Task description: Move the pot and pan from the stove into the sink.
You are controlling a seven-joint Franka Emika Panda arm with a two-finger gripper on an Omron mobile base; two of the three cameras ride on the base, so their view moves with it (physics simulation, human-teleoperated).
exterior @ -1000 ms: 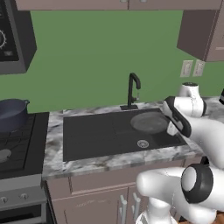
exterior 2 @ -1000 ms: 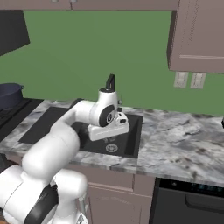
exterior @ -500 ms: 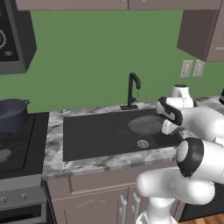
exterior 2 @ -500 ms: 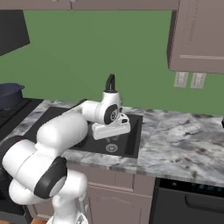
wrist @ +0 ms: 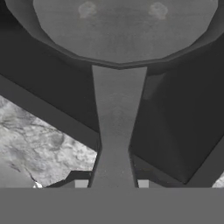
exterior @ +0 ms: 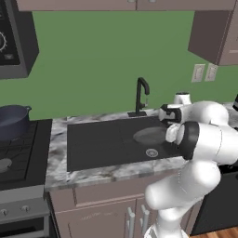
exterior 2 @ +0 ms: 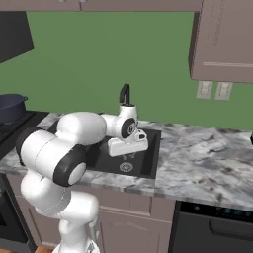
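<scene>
The grey frying pan (exterior: pixel 148 135) lies low in the right half of the dark sink (exterior: pixel 93 144). In the hand view the pan (wrist: pixel 122 26) is at the top and its long handle (wrist: pixel 114 131) runs down between my fingertips. My gripper (wrist: pixel 111 183) is shut on that handle; it also shows above the sink's right side (exterior: pixel 162 116) and behind the white hand (exterior 2: pixel 124 150). The blue-grey pot (exterior: pixel 11 121) stands on the stove (exterior: pixel 18 153) at the far left, also seen from the right base (exterior 2: pixel 10 106).
A black curved faucet (exterior: pixel 142 95) rises behind the sink, close to my hand. Marbled counter (exterior 2: pixel 207 158) stretches to the right of the basin. My arm's bulky elbow (exterior: pixel 204 135) hangs over the sink's right edge. Wall cabinets hang above.
The arm has folded, its elbow swinging in toward the sink's right edge. The hand and the pan have shifted slightly left over the basin. The pot has not moved.
</scene>
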